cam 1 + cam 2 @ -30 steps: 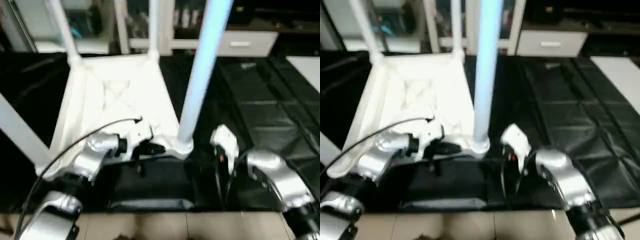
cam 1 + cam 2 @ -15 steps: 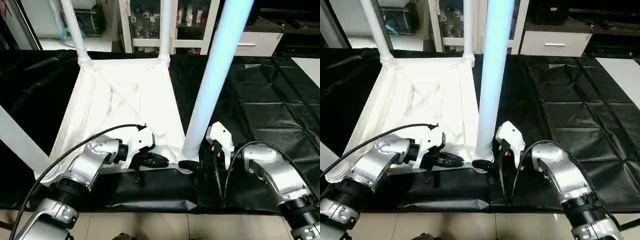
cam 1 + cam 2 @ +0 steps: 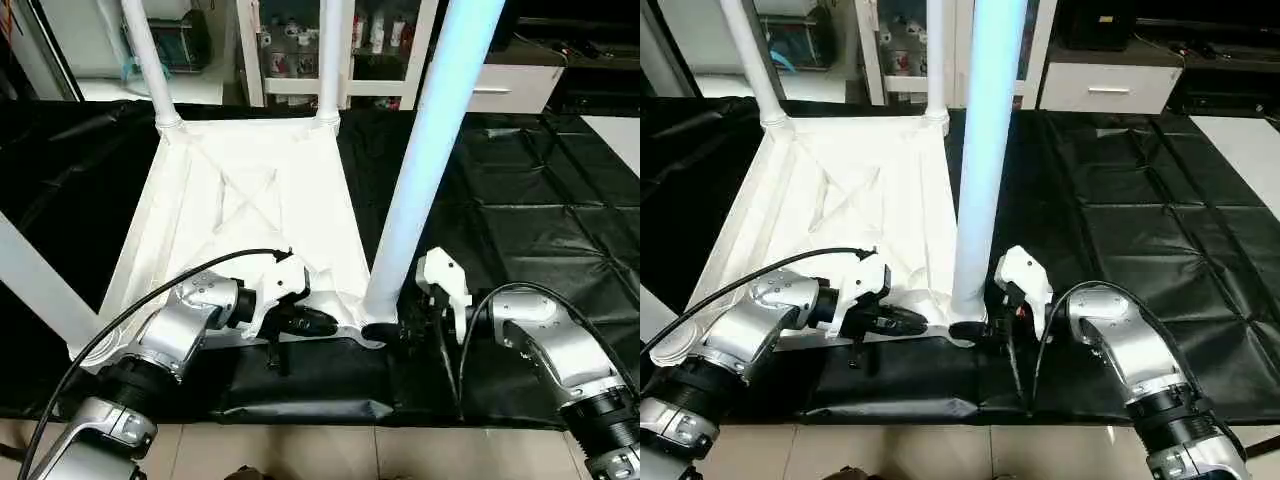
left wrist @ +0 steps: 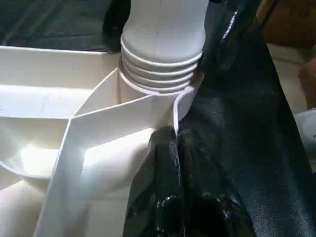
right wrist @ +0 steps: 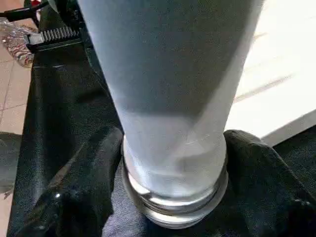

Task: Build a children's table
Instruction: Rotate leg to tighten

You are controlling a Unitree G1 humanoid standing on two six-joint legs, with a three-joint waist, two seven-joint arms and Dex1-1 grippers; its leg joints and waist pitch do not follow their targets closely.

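White plastic rectangular tabletop (image 3: 250, 210), lying upside down on the large black-covered work table (image 3: 530, 210) with its ribbed, X-braced underside facing up. Two long white tube legs stand in the far corner sockets, the far left leg (image 3: 145, 60) and the far right leg (image 3: 331, 55); a third white leg (image 3: 35, 290) slants up from the near left corner, and the pale near right leg (image 3: 430, 160) rises from the near right corner socket (image 4: 163, 74), its ribbed collar visible at the base. Left gripper (image 3: 310, 321), fingers closed on the tabletop's thin near rim, one inside it and one outside, holds it beside that socket. Right gripper (image 5: 173, 163) has its two black fingers (image 5: 84, 182) set on either side of the near right leg's base; whether they clamp it cannot be told. All four legs appear fitted; judged remaining: seating the last leg fully and turning the table upright.
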